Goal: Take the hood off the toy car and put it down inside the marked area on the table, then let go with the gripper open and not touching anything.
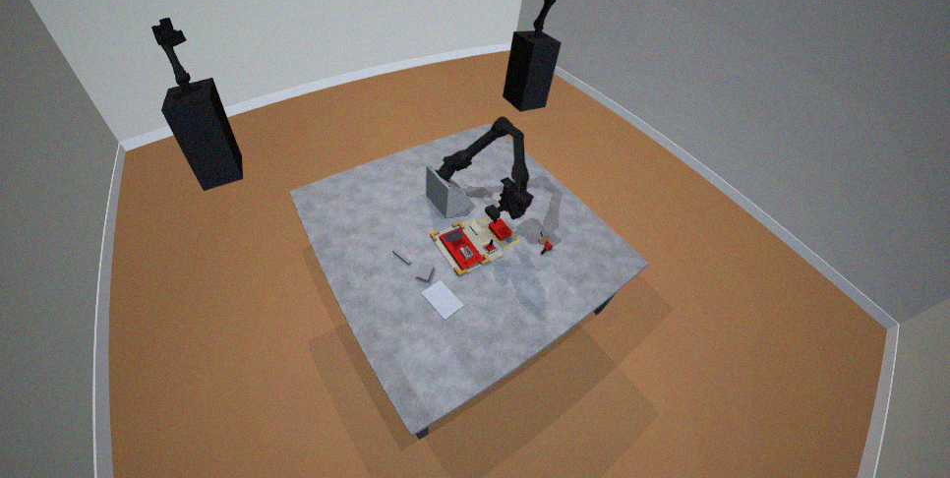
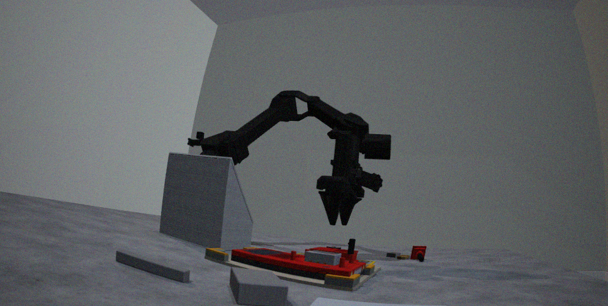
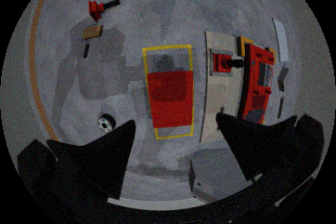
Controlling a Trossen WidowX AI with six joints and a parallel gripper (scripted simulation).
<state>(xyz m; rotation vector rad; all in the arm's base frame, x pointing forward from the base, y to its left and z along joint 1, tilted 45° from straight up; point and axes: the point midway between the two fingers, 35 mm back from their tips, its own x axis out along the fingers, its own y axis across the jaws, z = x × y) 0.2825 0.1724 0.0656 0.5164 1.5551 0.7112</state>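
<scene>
Gripper [image 1: 492,212] [image 2: 338,223] [image 3: 176,121] released, jaws wide, nothing between them, raised above the red hood [image 1: 501,229] [image 2: 336,251] [image 3: 170,99]. Hood off toy car [image 1: 458,245] [image 2: 276,260] [image 3: 254,87], lying within yellow marked outline [image 1: 510,244] [image 3: 167,46]; can't tell if its long sides overlap the lines. Wrist view, from hood: car 3 o'clock, wheel [image 3: 106,123] 8 o'clock.
</scene>
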